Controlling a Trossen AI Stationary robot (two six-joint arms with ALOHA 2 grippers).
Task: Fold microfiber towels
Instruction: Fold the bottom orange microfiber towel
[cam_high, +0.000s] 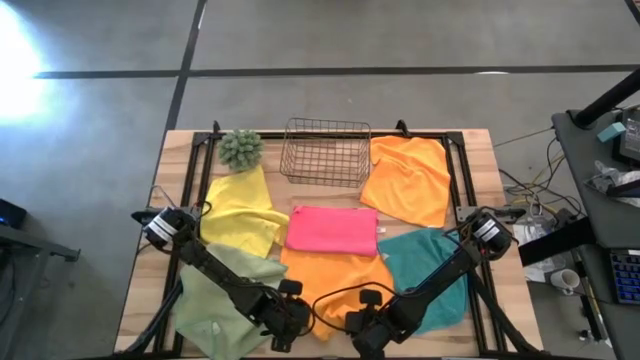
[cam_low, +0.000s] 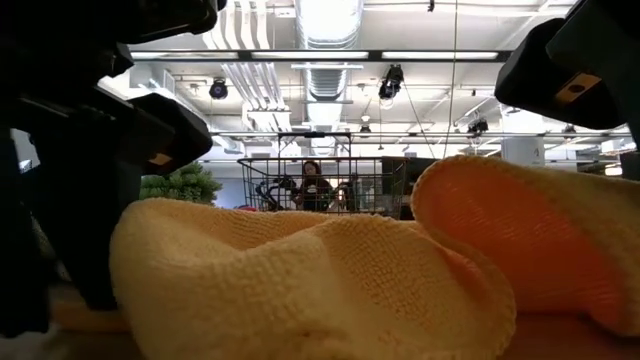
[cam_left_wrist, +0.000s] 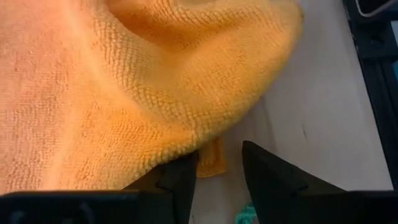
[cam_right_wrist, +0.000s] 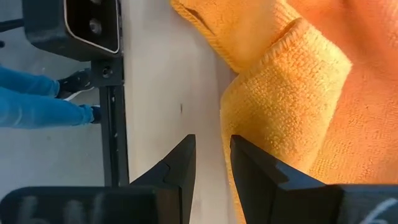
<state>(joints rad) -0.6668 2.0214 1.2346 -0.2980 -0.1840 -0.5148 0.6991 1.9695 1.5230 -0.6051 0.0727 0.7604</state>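
**Wooden table, six towels, both grippers at the near edge**

Wooden table (cam_high: 470, 160). Nearest, left gripper (cam_left_wrist: 219, 171) and right gripper (cam_right_wrist: 211, 163), each narrowly parted, empty, flank the bunched orange towel (cam_high: 335, 275). Pinching one layer could drag it. Beyond lie sage (cam_high: 215, 310), teal (cam_high: 430, 265), pink (cam_high: 332, 230), yellow (cam_high: 240, 208), another orange (cam_high: 408, 178): six

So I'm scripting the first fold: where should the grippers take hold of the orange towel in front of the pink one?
Probably by its near hem, one corner each. The orange towel lies bunched, its raised edge facing both arms. The left gripper and right gripper sit open at that hem, nothing clamped, so coming in low from the table's front edge suits, away from the pink towel.
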